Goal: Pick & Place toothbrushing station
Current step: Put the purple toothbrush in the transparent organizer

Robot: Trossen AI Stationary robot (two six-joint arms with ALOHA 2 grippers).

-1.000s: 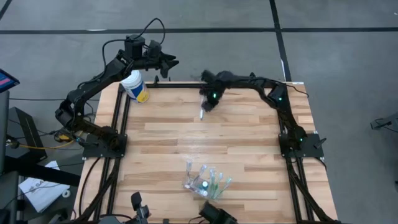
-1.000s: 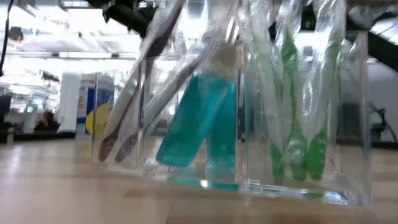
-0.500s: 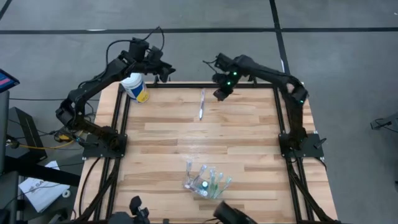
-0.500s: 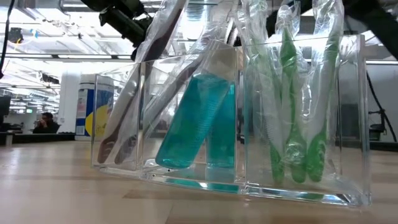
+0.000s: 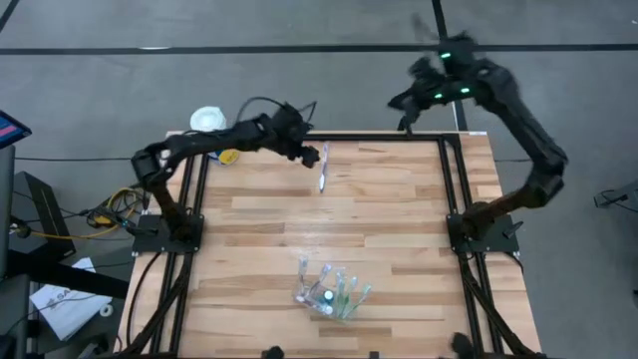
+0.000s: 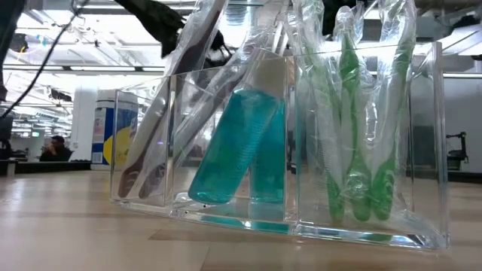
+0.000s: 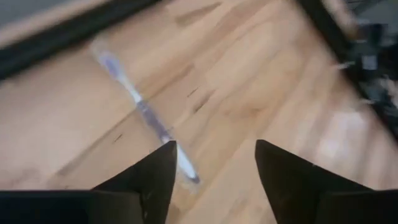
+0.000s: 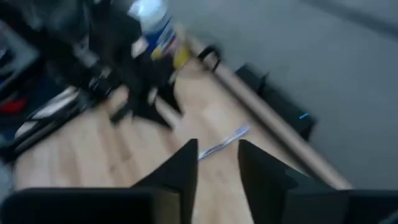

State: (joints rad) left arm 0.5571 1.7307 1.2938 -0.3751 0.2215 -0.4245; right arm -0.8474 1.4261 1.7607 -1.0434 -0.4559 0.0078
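Clear plastic walls of the holder (image 5: 330,290) stood near the front edge of the wooden table (image 5: 399,214), well apart from both arms. Seen from the low camera, the holder (image 6: 286,143) held wrapped green brushes (image 6: 361,135) in one end compartment, two teal tubes (image 6: 241,147) leaning in the middle one, and darker wrapped brushes (image 6: 154,147) slanting in the other end. From above, the green brushes (image 5: 349,294) poked out toward the table's right side.

One loose wrapped brush (image 5: 323,166) lay flat on the boards near the far edge, by itself. The left gripper (image 5: 307,155) reached out well above the table near that brush, its fingers apart and nothing between them. In the left wrist camera the brush (image 7: 144,112), purple and white, lay on the wood ahead of the two dark fingers (image 7: 152,177), passing beneath one fingertip without touching it.

The right gripper (image 5: 407,100) hung beyond the far edge, off the table, raised and away from everything. Its fingers (image 8: 183,165) stood slightly apart in the right wrist camera, with nothing held, and the loose brush (image 8: 224,142) showed farther off on the boards.

A white-capped canister (image 5: 212,125) with a yellow label stood at the far left corner, behind the left arm.
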